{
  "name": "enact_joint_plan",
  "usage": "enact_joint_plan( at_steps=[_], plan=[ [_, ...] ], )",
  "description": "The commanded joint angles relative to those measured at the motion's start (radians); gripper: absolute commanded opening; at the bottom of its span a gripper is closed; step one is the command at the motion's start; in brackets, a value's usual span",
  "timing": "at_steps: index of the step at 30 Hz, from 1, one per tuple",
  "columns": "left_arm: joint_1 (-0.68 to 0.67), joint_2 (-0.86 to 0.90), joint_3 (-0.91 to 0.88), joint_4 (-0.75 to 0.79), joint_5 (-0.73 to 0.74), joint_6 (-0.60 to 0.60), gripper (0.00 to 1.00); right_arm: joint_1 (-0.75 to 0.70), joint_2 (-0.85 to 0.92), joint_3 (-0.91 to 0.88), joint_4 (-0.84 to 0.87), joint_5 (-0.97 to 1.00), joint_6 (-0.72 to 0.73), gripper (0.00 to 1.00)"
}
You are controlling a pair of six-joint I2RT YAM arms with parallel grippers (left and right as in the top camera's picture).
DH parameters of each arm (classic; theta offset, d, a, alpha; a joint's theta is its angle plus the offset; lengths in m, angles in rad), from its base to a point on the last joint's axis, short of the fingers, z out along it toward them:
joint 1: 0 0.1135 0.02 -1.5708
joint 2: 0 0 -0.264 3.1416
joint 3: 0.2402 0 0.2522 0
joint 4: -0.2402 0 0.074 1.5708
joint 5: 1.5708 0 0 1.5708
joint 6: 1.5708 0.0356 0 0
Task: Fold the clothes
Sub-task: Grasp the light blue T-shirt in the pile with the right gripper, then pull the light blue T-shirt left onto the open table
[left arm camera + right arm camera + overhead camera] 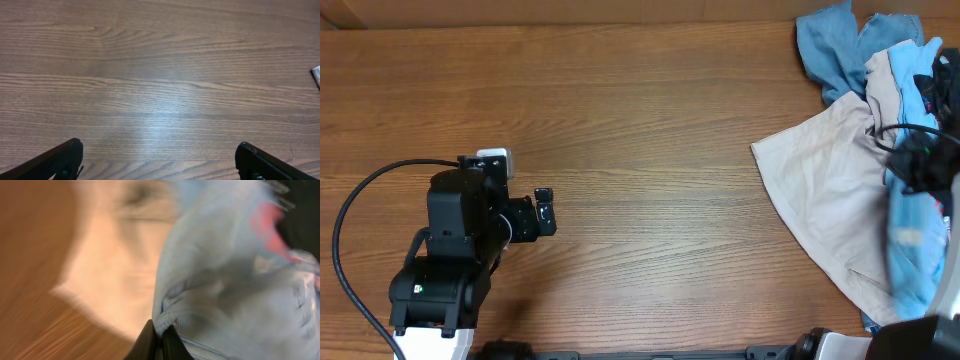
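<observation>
Right claw [159,335]: jaws together, clamped on ribbed edge of light sky-blue cotton T-shirt [225,290]. Shirt lies atop beige cloth garment [820,190], far right of brown wooden table [160,75]. Edge grip judged for pulling shirt clear of pile. Left claw [159,150]: jaws apart, nothing held.

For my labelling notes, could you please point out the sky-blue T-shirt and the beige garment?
sky-blue T-shirt [225,280], right wrist view, bunched fabric.
beige garment [820,190], overhead view, flat middle.

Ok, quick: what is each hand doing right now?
Left hand: open, holding nothing, over the table.
Right hand: closed on the light blue T-shirt.
</observation>
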Motion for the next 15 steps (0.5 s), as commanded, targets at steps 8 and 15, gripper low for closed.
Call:
enact_joint_plan(
  at_steps=[8, 15],
  plan=[
    [0.01, -0.002, 0.025, 0.018, 0.011, -0.004, 1.0, 0.595, 0.001, 0.076, 0.046, -0.119, 0.007, 0.04],
    [0.01, -0.002, 0.025, 0.017, 0.011, -0.004, 1.0, 0.868, 0.148, 0.076, 0.242, -0.116, 0.056, 0.04]
  ],
)
